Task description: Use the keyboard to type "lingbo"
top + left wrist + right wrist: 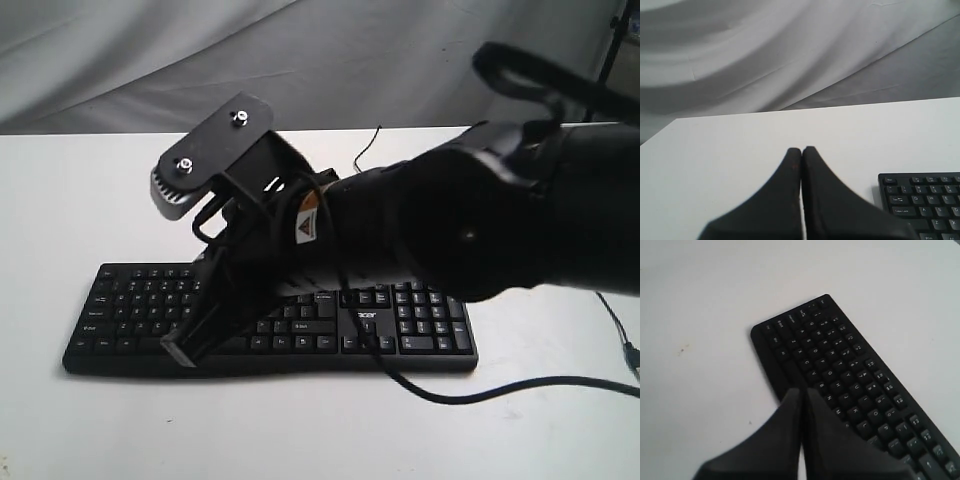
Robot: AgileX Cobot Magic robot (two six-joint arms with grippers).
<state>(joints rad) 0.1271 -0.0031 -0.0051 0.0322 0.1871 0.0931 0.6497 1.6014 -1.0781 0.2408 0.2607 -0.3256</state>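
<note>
Presently poised with right gripper (185,350), tips together, over the seven o'clock edge of the keyboard (420,325), at six o'clock on the table (80,200); left gripper (801,150) likewise closed near its nine o'clock end.

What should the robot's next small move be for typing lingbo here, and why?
Probably lower the right end effector onto the next letter key, nudging sideways first if needed. It is shut to one point and hangs over the front rows of the keyboard; the left end effector, also shut, is over the table beside that keyboard's end. Contact is not yet made.
</note>
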